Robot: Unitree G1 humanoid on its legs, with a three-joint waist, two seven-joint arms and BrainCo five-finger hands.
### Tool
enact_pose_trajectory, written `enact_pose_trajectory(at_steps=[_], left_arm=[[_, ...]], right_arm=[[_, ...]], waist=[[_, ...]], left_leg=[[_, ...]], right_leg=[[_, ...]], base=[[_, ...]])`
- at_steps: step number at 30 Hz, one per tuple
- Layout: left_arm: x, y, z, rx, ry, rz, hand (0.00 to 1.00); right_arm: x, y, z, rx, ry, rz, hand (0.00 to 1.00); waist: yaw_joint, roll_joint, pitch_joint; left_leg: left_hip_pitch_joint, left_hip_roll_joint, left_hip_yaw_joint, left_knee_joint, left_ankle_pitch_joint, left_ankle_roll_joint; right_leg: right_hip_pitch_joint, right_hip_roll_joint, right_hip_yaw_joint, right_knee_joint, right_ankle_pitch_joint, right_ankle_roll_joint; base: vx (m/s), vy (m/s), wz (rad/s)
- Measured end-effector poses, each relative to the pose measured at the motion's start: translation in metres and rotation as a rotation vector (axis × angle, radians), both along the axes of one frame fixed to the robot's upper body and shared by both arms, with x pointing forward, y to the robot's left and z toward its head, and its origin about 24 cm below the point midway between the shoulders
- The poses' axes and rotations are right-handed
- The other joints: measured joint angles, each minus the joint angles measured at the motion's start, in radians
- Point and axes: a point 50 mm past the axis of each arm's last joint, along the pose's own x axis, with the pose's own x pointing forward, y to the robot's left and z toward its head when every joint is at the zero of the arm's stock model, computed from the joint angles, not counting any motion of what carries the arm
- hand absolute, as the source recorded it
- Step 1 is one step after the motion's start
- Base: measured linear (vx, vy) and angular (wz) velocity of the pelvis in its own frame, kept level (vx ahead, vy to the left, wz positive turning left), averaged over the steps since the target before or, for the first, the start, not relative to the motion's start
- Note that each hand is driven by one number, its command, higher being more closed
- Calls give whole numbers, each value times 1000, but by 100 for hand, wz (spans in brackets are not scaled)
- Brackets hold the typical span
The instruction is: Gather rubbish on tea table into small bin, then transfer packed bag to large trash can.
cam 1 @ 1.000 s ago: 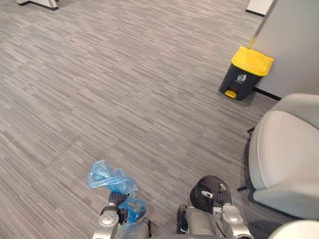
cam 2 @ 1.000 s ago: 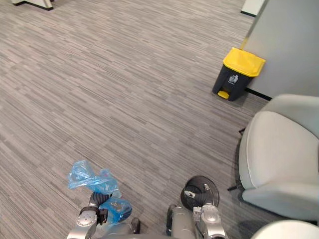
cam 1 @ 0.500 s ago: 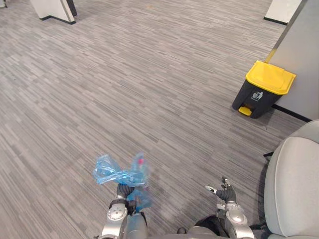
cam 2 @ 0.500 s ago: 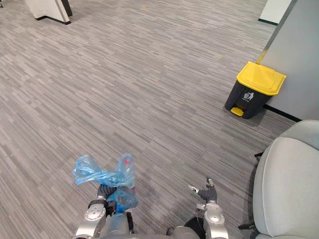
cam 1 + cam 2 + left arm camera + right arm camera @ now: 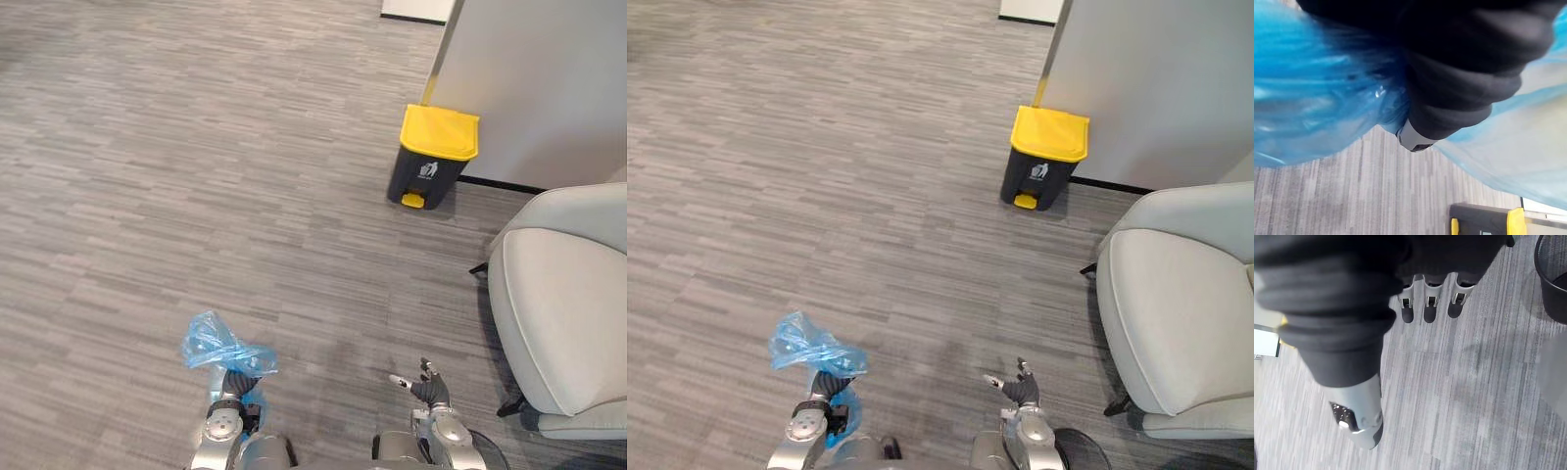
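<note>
Grips blue rubbish bag (image 5: 217, 348) by its bunched neck in curled left hand (image 5: 235, 385), right hand (image 5: 428, 388) loosely spread and empty, with yellow-lidded pedal bin (image 5: 431, 159) well apart, ahead and rightward.

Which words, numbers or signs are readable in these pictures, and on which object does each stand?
On the large trash can, dark front under the yellow lid: a small white sign, too small to read; no words can be made out.
On the blue bag: no print visible.
</note>
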Motion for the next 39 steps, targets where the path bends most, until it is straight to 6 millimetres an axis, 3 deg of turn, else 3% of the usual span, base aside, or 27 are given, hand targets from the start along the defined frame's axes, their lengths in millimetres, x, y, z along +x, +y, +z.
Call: enact_pose_trajectory(at_steps=[1,2,3,4,7,9,10,12,13,14,16,17,19,21,22,23,24,25,26,28,29,30,32,34,37,39], left_arm=[[0,2,-1,7,7,-1,100],[-1,7,-1,21,12,-2,100],[-1,5,-5,14,35,5,100],[1,4,-5,12,35,0,100],[14,-3,-1,-1,11,-16,100],[18,-10,0,-23,-4,-21,100],[18,-18,1,-52,-13,-22,100],[14,-26,1,-84,-20,-28,100],[13,-28,3,-93,-30,-26,100],[13,-28,4,-94,-36,-25,100],[13,-28,5,-93,-43,-25,100],[12,-27,4,-94,-41,-18,100],[9,-25,3,-91,-31,-12,100],[7,-28,2,-99,-25,-9,100],[3,-28,-1,-101,-14,-5,100],[3,-28,-1,-101,-12,-4,100],[2,-25,-1,-93,-9,-4,100],[4,-25,0,-91,-11,-5,100],[5,-23,0,-85,-13,-7,100],[4,-25,0,-89,-10,-12,100],[3,-24,-1,-83,-7,-12,100],[2,-23,-1,-77,-4,-20,100],[3,-17,0,-55,-2,-24,100],[2,-13,0,-40,0,-17,100],[6,-11,2,-33,-12,2,100],[7,-8,3,-25,-16,4,100]], right_arm=[[1,-1,0,-5,2,4,0],[1,-1,0,-12,3,11,0],[1,-10,-1,-49,20,30,0],[7,-15,2,-73,11,47,0],[7,-25,3,-91,11,25,0],[3,-25,1,-89,22,21,0],[-2,-24,1,-88,25,23,0],[-3,-18,2,-74,9,20,0],[1,-16,5,-66,-17,13,0],[3,-14,7,-59,-31,11,0],[4,-12,7,-48,-34,5,0],[4,-12,7,-45,-34,-3,0],[6,-12,8,-44,-38,-3,0],[7,-15,9,-52,-41,-12,0],[7,-16,7,-58,-28,-12,0],[6,-15,7,-56,-24,-12,0],[4,-10,4,-43,-12,-16,0],[3,-11,4,-46,-9,-24,0],[2,-11,4,-47,-6,-26,0],[1,-8,3,-40,3,-21,0],[1,-7,3,-37,2,-19,0],[3,-3,3,-33,-2,-9,0],[4,1,3,-27,-3,2,0],[7,1,5,-30,-17,6,0],[10,0,7,-36,-23,11,0],[9,0,6,-38,-17,11,0]], waist=[[-8,-4,-1],[-16,-17,-5],[-23,16,6],[-20,40,10],[-32,53,20],[-32,50,23],[-29,53,27],[-21,44,34],[-12,49,33],[-7,36,35],[15,27,37],[32,26,38],[35,27,40],[34,31,39],[39,40,37],[42,37,34],[54,6,17],[56,-4,14],[57,-6,13],[55,1,13],[55,3,13],[53,5,14],[44,5,14],[28,11,17],[25,26,27],[16,12,23]], left_leg=[[20,-2,1,-17,-1,-19],[35,-14,-3,-27,-5,-40],[63,10,-26,-43,-8,-52],[68,25,-34,-55,3,-62],[91,44,-62,-28,38,-113],[57,72,-104,116,53,-138],[-20,112,-153,358,117,-152],[-131,167,-170,616,125,-134],[-221,197,-164,746,97,-88],[-264,199,-149,758,83,-67],[-329,179,-130,675,64,-37],[-354,150,-134,546,58,-27],[-362,90,-167,297,63,-33],[-342,30,-211,52,105,-77],[-301,12,-226,-40,238,-54],[-298,7,-220,-37,251,-36],[-301,-22,-188,-14,212,-8],[-303,-40,-167,24,176,11],[-301,-49,-151,49,161,29],[-233,-75,-106,73,85,57],[-208,-77,-94,70,71,60],[-168,-79,-83,65,44,64],[-111,-79,-81,54,17,68],[-38,-71,-78,12,3,58],[38,-42,-67,-29,-7,40],[66,-29,-73,-41,-14,15]], right_leg=[[-13,16,-25,-117,47,-17],[-4,26,-33,-208,142,-38],[22,65,-38,-225,208,-116],[21,93,-29,-230,198,-125],[41,108,-32,-201,128,-130],[99,122,-34,-231,111,-125],[175,142,-28,-279,105,-126],[249,166,-13,-334,88,-146],[298,178,10,-362,69,-172],[319,179,26,-377,65,-171],[346,178,64,-409,60,-164],[361,176,93,-419,57,-159],[376,165,126,-428,48,-137],[386,148,164,-427,29,-93],[393,144,217,-418,7,-46],[394,140,228,-418,4,-41],[396,107,254,-423,-7,-19],[400,73,264,-408,-11,-1],[397,59,270,-386,-16,14],[350,16,276,-184,-22,52],[319,6,274,-94,-8,82],[244,-10,271,83,31,139],[161,-22,239,249,23,122],[84,-28,158,293,-6,69],[4,-12,47,124,-20,34],[-10,1,11,-99,50,6]], base=[[392,-153,-4],[442,-128,-5],[507,-163,-32],[405,-127,-47],[345,-145,-17],[296,-132,0],[214,-80,-14],[241,-43,-34],[241,-10,-48],[205,1,-49],[181,44,-55],[219,95,-64],[347,219,-57],[377,290,-69],[305,266,-72],[310,264,-84],[412,276,-44],[412,256,-38],[486,278,-29],[369,202,-39],[346,166,-37],[332,130,-22],[330,76,-7],[363,-23,-4],[336,-123,-4],[362,-222,18]])
